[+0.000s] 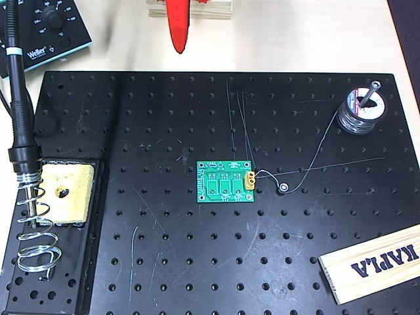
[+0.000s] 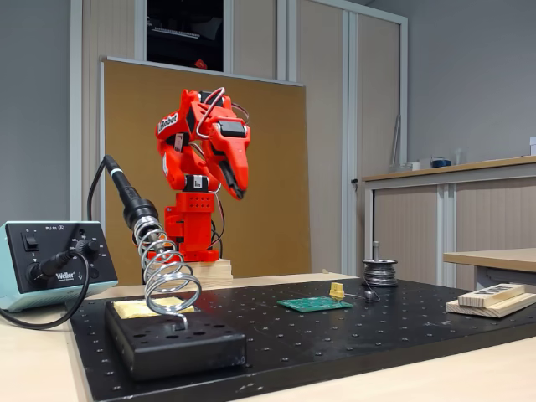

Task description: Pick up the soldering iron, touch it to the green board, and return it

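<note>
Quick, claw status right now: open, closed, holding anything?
Claw: closed and empty, up at the top of the raised arm, away from the soldering iron sitting in its spiral holder.

A black perforated plate (image 1: 197, 262) carries a spiral wire holder (image 1: 34, 230) and yellow sponge (image 1: 64, 191) at its left edge, a solder spool (image 1: 361, 110) far right, a "KAPLA" wooden plank (image 1: 374, 262) near its lower right corner. A Weller station (image 1: 49, 26) sits beyond its top left corner.

Green board (image 1: 226, 182), black perforated plate (image 1: 197, 262)
</note>
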Action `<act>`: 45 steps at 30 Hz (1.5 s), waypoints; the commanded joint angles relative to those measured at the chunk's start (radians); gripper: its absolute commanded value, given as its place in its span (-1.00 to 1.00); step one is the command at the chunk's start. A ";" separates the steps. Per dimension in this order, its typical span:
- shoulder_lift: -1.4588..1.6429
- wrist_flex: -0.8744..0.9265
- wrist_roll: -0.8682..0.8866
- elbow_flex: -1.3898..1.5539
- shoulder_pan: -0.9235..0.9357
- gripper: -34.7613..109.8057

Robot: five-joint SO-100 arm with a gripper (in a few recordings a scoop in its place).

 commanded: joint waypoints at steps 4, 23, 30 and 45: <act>-0.192 -0.035 -0.020 -0.190 0.000 -0.52; -0.565 -0.239 0.106 -0.337 -0.063 -0.31; -0.543 -0.213 0.153 -0.318 0.008 -0.26; -0.742 -0.334 -0.123 -0.459 0.313 -0.13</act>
